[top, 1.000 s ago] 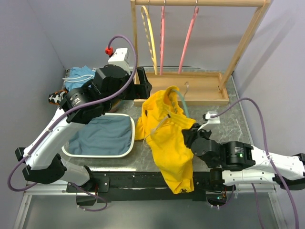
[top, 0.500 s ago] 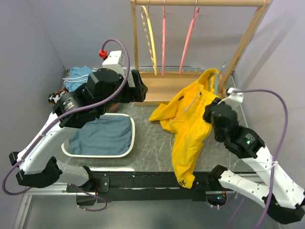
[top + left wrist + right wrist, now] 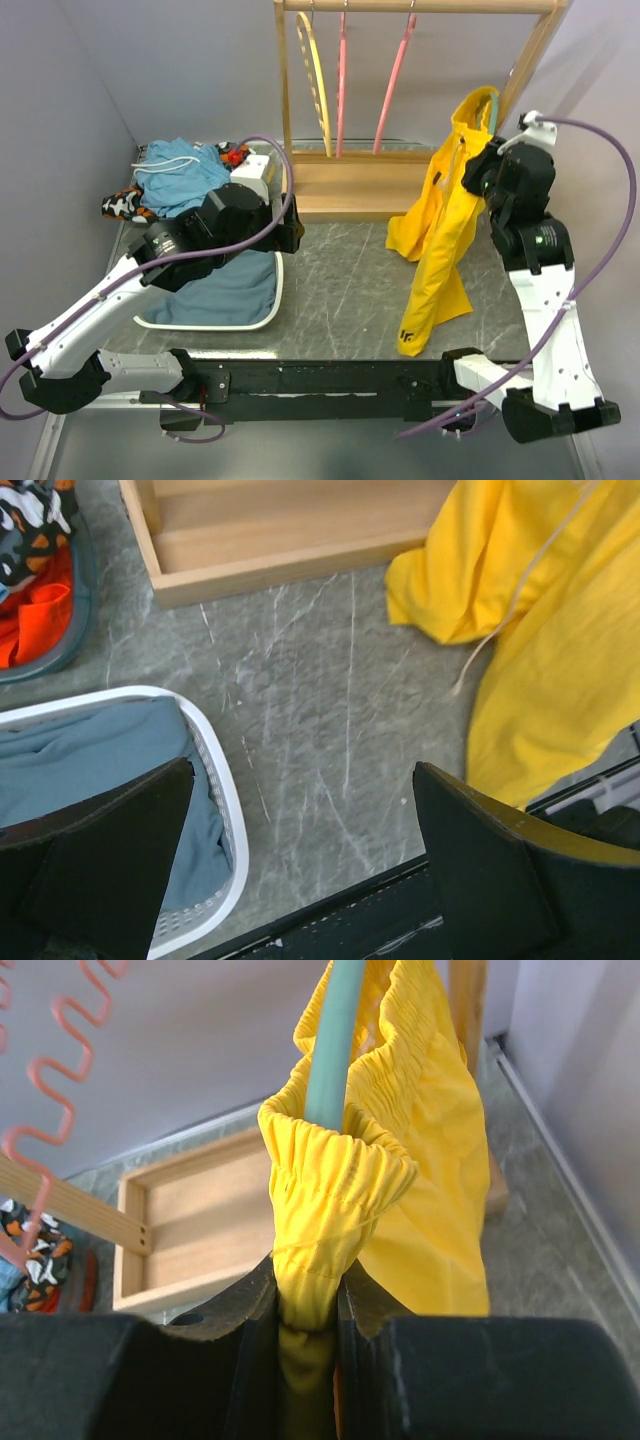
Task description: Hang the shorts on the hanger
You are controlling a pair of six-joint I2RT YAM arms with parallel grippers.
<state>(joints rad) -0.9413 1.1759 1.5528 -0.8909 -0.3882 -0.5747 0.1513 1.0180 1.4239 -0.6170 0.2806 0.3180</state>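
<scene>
The yellow shorts [image 3: 440, 240] hang from my right gripper [image 3: 484, 160], raised at the right of the wooden rack. The lower hem with the dark logo [image 3: 408, 337] rests near the table's front edge. In the right wrist view my right gripper [image 3: 308, 1295] is shut on the gathered yellow waistband [image 3: 335, 1175], and the teal hanger arm [image 3: 332, 1045] runs up through the fabric. The hanger's teal edge [image 3: 493, 97] shows at the top of the shorts. My left gripper [image 3: 300, 870] is open and empty above the table, left of the shorts [image 3: 540, 640].
A wooden rack [image 3: 420, 8] holds a yellow hanger [image 3: 312, 70] and two pink hangers [image 3: 342, 75]. Its wooden tray base [image 3: 350, 185] lies behind. A white basket [image 3: 255, 318] with blue-grey cloth sits front left. Light blue shorts [image 3: 180, 165] lie at the back left.
My right arm has lifted the shorts and hanger up and to the right, off the table toward the rack's right post. My left arm has drawn back and lowered toward the basket.
</scene>
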